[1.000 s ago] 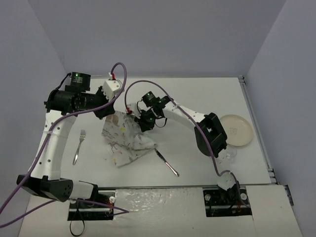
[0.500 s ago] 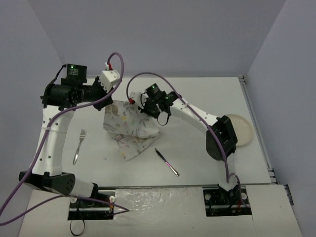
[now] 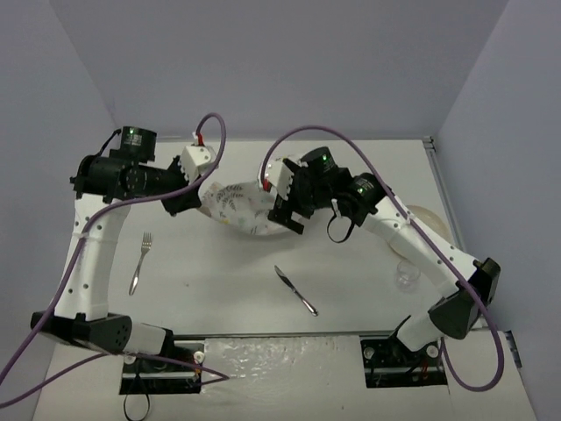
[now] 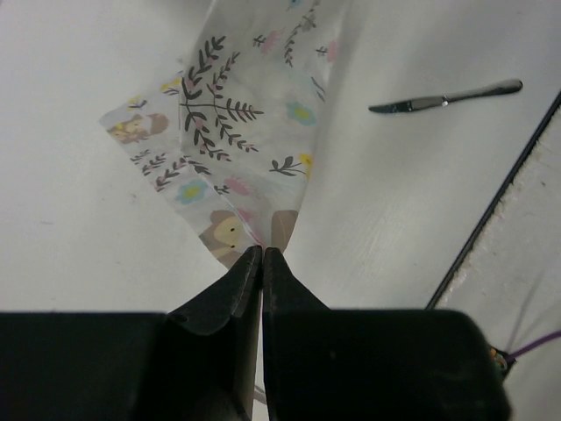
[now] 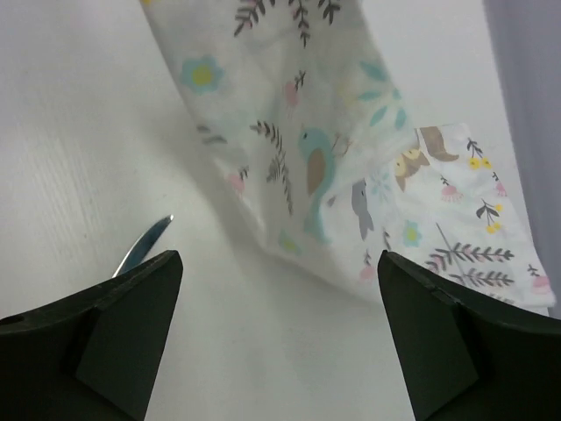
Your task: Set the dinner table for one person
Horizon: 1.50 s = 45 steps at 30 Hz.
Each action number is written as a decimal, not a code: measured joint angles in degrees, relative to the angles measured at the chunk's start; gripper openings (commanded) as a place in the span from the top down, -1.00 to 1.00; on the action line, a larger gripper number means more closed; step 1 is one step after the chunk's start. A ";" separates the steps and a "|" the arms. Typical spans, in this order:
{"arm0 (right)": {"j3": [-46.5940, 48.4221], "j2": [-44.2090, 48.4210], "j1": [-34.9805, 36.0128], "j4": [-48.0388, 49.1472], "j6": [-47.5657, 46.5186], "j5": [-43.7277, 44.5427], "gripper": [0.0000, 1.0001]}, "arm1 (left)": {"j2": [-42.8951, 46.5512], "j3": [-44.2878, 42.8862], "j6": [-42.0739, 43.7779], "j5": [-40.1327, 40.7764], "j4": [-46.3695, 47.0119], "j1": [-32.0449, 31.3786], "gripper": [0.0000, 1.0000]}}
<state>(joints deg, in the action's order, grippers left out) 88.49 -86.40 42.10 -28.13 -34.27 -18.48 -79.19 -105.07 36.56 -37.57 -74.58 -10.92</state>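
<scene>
Table (image 3: 210,289): fills view beneath both arms. Mat (image 3: 238,203): part-lifted, mid-table toward far edge. Left gripper (image 4: 262,250): pinching mat corner. Right gripper (image 5: 279,263): jaws apart, empty. Risk: single-corner hold, mat drops bunched.

Mat: printed white cloth mat (image 3: 238,203) over the middle of the off-white flat table (image 3: 219,298), between left pincer (image 3: 202,205) and right pincer (image 3: 289,216).
Fork: silver metal fork (image 3: 140,261), front-left of the mat.
Knife: silver metal table knife (image 3: 295,289), front-right of the mat.
Glass: clear glass tumbler (image 3: 406,274), right of the knife.
</scene>
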 measured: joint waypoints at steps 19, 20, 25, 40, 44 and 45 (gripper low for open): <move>-2.32 -18.23 -1.00 -3.08 -5.85 1.52 -0.79 | 17.44 27.07 5.22 6.71 -3.16 -0.04 1.00; -0.28 -20.63 -1.73 -2.92 -5.64 1.51 -0.84 | 18.11 27.92 5.18 6.81 -3.17 -0.04 1.00; 11.14 -33.35 -6.04 0.05 -3.27 2.15 -0.90 | 19.42 30.77 4.83 6.74 -2.94 -0.06 1.00; 30.83 -49.40 -7.88 -0.23 -1.45 -1.05 -0.65 | 19.68 35.41 4.28 6.11 -0.99 -0.06 1.00; 33.54 -49.76 -7.88 -0.37 -0.68 -4.75 -0.69 | 19.62 35.58 4.28 5.88 -0.71 -0.05 1.00; 33.89 -50.14 -7.89 -0.40 -0.49 -5.50 -0.70 | 19.62 35.58 4.28 5.87 -0.57 -0.06 1.00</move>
<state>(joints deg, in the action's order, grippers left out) 122.38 -136.55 34.20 -28.53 -34.76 -23.98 -59.57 -69.49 40.84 -31.69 -75.15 -10.97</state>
